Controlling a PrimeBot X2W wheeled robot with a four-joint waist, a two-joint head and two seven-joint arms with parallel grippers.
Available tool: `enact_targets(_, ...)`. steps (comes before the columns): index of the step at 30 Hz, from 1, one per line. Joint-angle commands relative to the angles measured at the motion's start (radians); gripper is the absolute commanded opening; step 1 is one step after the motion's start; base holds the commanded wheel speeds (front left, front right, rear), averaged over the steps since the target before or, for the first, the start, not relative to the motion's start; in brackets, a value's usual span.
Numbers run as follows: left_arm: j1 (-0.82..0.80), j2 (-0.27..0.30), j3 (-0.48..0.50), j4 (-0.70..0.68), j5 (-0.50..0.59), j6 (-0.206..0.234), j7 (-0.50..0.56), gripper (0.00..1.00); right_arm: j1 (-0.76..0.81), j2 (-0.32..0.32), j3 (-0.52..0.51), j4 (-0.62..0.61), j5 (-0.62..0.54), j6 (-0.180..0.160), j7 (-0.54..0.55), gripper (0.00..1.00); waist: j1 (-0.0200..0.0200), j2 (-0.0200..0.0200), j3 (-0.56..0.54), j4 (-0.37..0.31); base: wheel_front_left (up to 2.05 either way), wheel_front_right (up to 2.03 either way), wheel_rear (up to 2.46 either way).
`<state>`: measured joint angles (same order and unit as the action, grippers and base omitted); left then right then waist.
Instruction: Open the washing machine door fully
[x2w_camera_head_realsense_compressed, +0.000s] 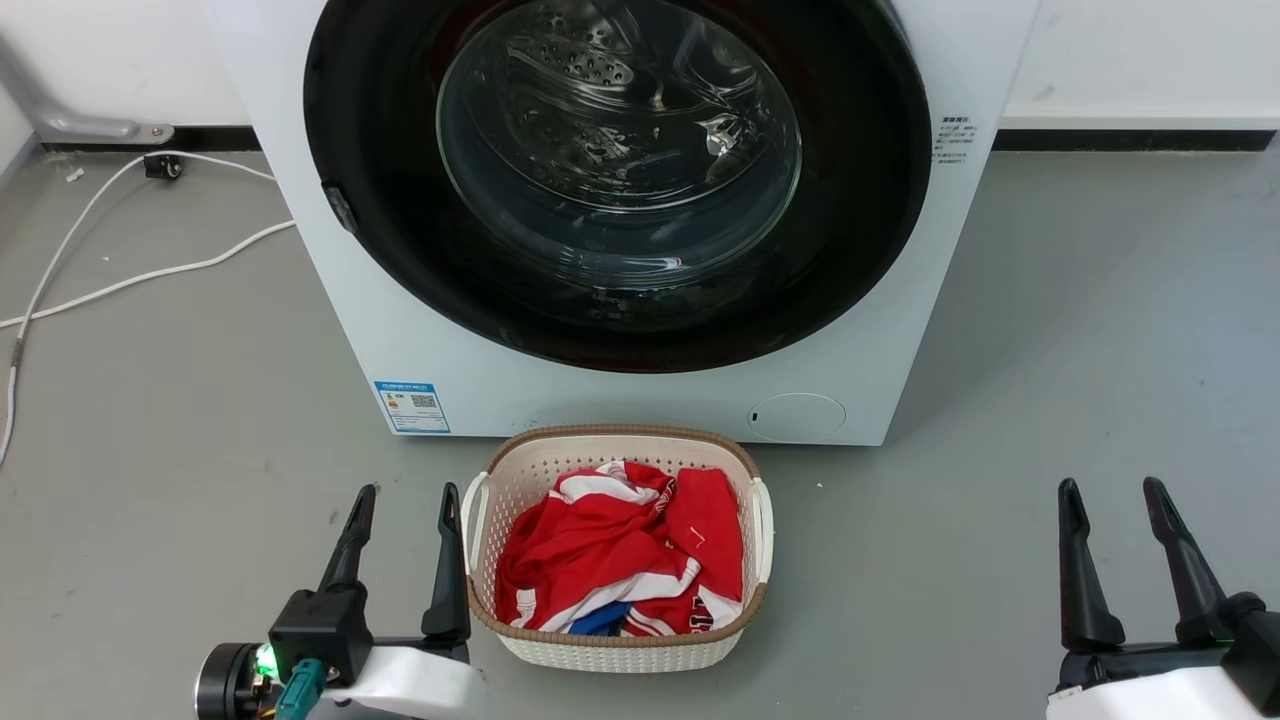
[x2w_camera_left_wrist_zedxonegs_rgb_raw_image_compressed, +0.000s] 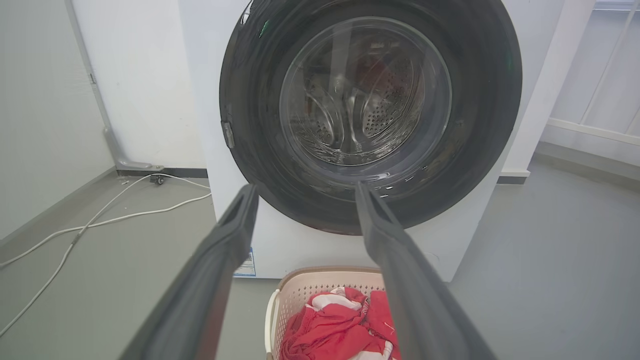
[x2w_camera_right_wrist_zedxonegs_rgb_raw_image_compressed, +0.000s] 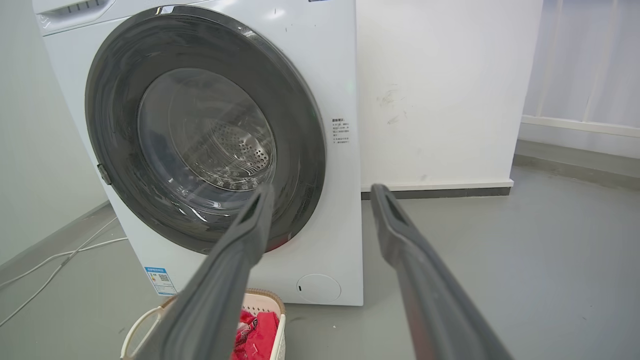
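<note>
We hold left gripper (x2w_camera_head_realsense_compressed: 408, 490) and right gripper (x2w_camera_head_realsense_compressed: 1110, 485) spread, empty, back from the shut washing machine door (x2w_camera_head_realsense_compressed: 400, 250); first step ahead, likely: reach its right edge.

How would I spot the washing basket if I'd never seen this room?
Find the big white washing machine with its round black door. On the grey floor right in front of it sits a cream basket with a brown rim. Crumpled red and white clothes piled inside set it apart.
</note>
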<state>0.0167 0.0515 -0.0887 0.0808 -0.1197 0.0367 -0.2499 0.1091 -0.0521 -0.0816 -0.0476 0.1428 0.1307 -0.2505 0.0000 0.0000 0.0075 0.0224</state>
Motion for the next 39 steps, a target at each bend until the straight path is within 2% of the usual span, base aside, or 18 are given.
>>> enact_targets(1,0.012,-0.002,-0.001,-0.002,0.017,0.005,-0.01,1.0,0.014,0.003,0.0,-0.001,-0.018,0.0,-0.009,1.0,0.0,0.0,0.0,0.0,0.0,0.0,0.0)
enact_targets(6,0.015,-0.002,-0.003,0.0,0.044,0.01,-0.018,1.0,0.02,0.003,-0.001,0.008,-0.039,0.0,-0.017,1.0,0.0,0.0,0.0,0.0,0.0,0.0,0.0)
enact_targets(31,0.016,-0.002,-0.001,0.022,0.035,0.025,-0.016,1.0,-0.005,0.003,0.013,0.034,0.001,0.0,-0.015,1.0,0.0,0.0,-0.003,-0.002,0.0,0.0,0.0)
enact_targets(32,0.016,-0.002,-0.001,0.023,0.035,0.025,-0.016,1.0,-0.004,0.003,0.013,0.033,0.002,0.0,-0.015,0.43,0.0,0.0,-0.004,-0.002,0.0,0.0,0.0)
enact_targets(33,0.016,-0.002,-0.001,0.023,0.034,0.025,-0.016,1.0,-0.004,0.003,0.014,0.032,0.0,0.0,-0.015,0.0,0.0,0.0,-0.004,-0.002,0.0,0.0,0.0)
enact_targets(37,0.015,-0.002,-0.002,0.023,0.03,0.026,-0.016,1.0,-0.001,0.003,0.024,0.037,-0.006,0.0,-0.015,0.0,0.0,0.0,-0.004,-0.002,0.0,0.0,0.0)
enact_targets(39,0.014,-0.002,-0.001,0.023,0.029,0.027,-0.016,1.0,-0.002,0.003,0.022,0.037,0.062,0.0,-0.015,0.0,0.0,0.0,-0.004,-0.003,0.0,0.0,0.0)
